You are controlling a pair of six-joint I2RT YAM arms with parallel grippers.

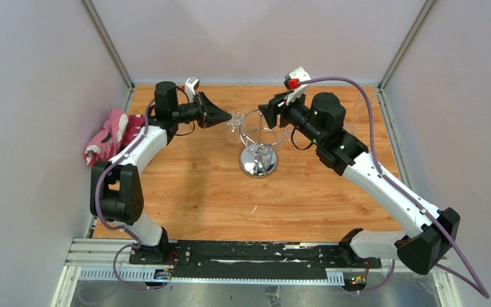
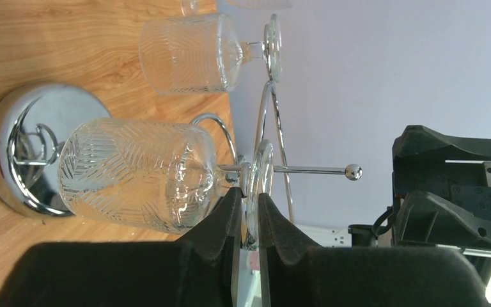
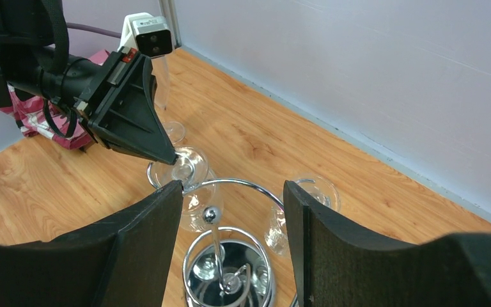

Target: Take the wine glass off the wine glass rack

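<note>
Wine glass rack (image 1: 258,160): bright chrome throughout, with a mirrored dome base. Wine glass (image 2: 140,173): clear, its bowl cut with a fine leaf-like herringbone pattern. The 2nd glass (image 2: 188,54) carries the same pattern. Table (image 1: 198,192): orange-brown wood grain. Cloth (image 1: 110,135): pink with white and dark patches. Left gripper (image 2: 248,195) and right gripper (image 3: 231,192): matt black. Left arm (image 1: 142,146) and right arm (image 1: 390,192): white links, black joints. Cable (image 3: 96,29): purple. Walls (image 1: 262,38): pale grey-lilac.

Lying bunched at the far-left edge of the wooden table (image 1: 192,192), sitting just beside the grey side wall (image 1: 32,96): pink-and-white cloth (image 1: 110,135). Hanging bowl-down, well apart from that cloth: second patterned glass (image 2: 188,54). Running along the table's near edge: metal rail (image 1: 230,272).
</note>
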